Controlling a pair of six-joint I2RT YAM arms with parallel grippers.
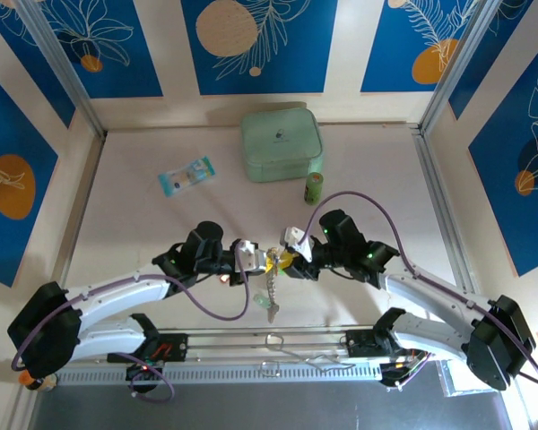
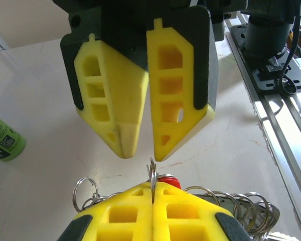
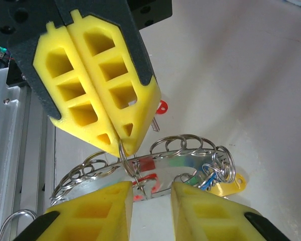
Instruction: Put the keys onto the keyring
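2 grippers are facing: left gripper (image 3: 122, 144) pinching 1 keyring (image 3: 190, 145) loop, right gripper (image 3: 151, 190) hanging spread (best gripping the red key (image 3: 162, 107) squarely).

I am working over a pale cream worktop (image 1: 134, 242), matte and closed in on three sides. Ahead of me the back wall (image 1: 260, 36) is showing deep blue panels with white leaf drawings and peach and orange discs, with cream strips running between them. The left wall (image 1: 18, 143) and the right wall (image 1: 520, 134) are carrying the same pattern. A left post (image 1: 63, 67) of aluminium is slanting up from one far corner, a right post (image 1: 462, 58) from the other. A silver rail (image 1: 251, 369) is running along the near edge, and a dark grey strip (image 1: 251, 408) is lying below it. Soft, even light is leaving only faint shadows. Up close, hairline cracks (image 2: 226, 148) are marking the surface.
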